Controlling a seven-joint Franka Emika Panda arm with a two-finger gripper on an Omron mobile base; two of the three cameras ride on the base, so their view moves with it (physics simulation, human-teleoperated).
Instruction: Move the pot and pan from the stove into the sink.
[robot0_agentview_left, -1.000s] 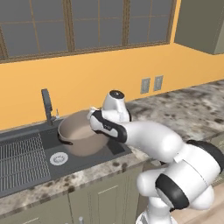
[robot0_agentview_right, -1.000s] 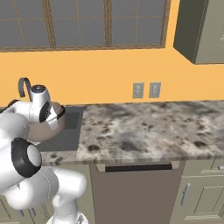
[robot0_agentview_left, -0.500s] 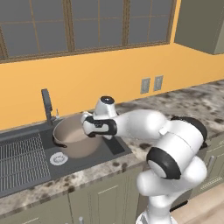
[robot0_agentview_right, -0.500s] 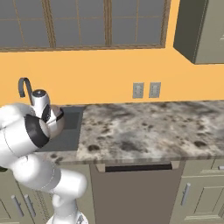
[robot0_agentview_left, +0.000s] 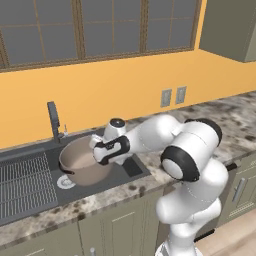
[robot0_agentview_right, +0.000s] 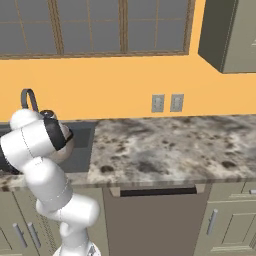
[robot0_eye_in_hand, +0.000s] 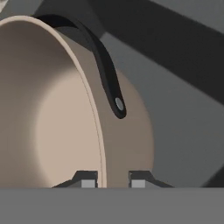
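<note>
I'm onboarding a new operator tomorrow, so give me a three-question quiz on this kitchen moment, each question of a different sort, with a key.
1. True or false: the gripper is shut on the rim of the pot.
2. Where is the pot? A) on the counter B) over the sink C) on the floor
3. Fill in: behind the basin stands a dark upright ____.

Key
1. True; one fingertip is inside the wall, one outside.
2. B
3. faucet

Wide, deep taupe-beige metal pot (robot0_agentview_left: 80, 162) with pale inside and dark loop handles, tilted, low over dark grey recessed sink (robot0_agentview_left: 35, 182)
</note>
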